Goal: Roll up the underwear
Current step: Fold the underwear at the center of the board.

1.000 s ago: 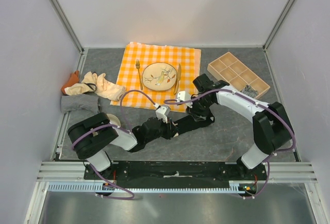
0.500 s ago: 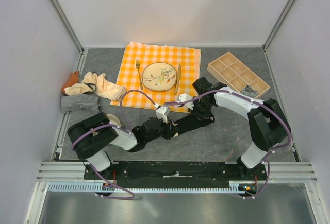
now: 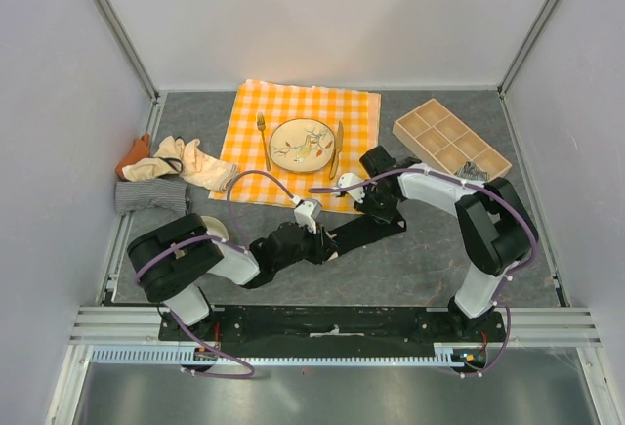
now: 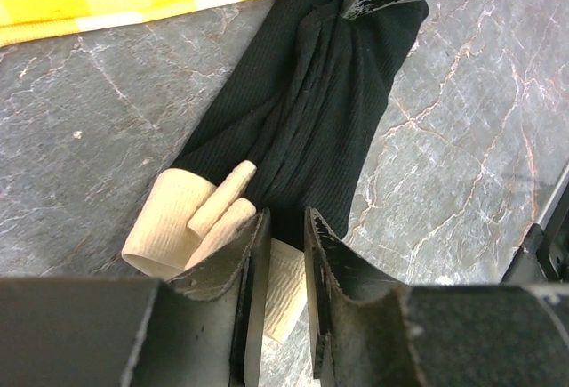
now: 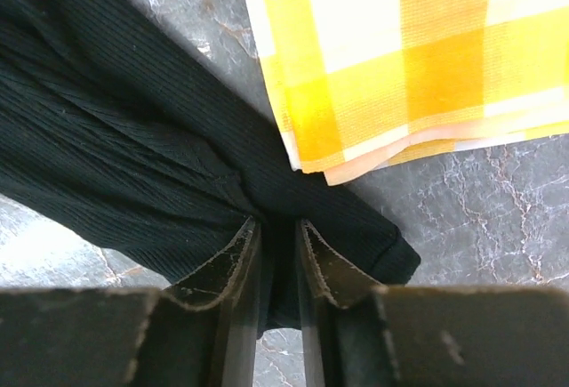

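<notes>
A black underwear point(image 3: 356, 233) with a cream band point(image 4: 169, 218) lies stretched on the grey table, just in front of the checked cloth. My left gripper point(image 4: 286, 222) is shut on its band end, with cream and black cloth between the narrow jaws. My right gripper point(image 5: 277, 227) is shut on the other end point(image 5: 116, 165), where the black fabric bunches into the pinch beside the cloth's corner. In the top view the left gripper point(image 3: 325, 239) and right gripper point(image 3: 377, 212) hold the garment between them. More underwear lies at the far left: orange point(image 3: 132, 156), cream point(image 3: 190, 163) and striped point(image 3: 151, 195).
The orange-and-white checked tablecloth point(image 3: 303, 112) carries a plate point(image 3: 303, 145), a fork point(image 3: 262, 130) and a knife point(image 3: 338, 147). A wooden compartment tray point(image 3: 451, 140) sits at the back right. Enclosure walls close in both sides and the back.
My right arm has shifted a little to the left, coming down and closing on its end of the black underwear. The left arm has stayed put.
</notes>
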You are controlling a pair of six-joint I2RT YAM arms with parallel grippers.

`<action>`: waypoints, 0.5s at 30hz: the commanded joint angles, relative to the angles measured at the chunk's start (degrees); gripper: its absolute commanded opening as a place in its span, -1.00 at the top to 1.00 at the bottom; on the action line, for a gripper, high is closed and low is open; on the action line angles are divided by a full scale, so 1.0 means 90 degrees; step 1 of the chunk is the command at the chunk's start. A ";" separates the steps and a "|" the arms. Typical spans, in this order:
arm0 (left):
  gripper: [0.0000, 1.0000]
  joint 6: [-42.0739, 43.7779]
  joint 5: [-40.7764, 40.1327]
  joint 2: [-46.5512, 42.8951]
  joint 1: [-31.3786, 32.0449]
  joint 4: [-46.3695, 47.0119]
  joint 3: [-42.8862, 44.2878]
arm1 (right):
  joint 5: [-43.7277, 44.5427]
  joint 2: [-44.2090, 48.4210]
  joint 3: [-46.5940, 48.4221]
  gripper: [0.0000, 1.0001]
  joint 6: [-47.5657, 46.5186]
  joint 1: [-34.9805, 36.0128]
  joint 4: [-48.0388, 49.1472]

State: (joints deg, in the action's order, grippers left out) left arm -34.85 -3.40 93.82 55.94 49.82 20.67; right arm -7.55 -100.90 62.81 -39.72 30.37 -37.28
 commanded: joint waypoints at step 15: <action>-0.04 0.0513 0.0544 -0.1469 -0.0073 -0.2820 0.0702 | -0.2549 0.1738 0.0131 -0.06 0.0254 -0.0962 -0.0507</action>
State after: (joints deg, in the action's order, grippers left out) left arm -33.56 0.58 83.61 55.61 31.16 24.38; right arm -21.50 -87.85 64.03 -37.76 24.29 -41.23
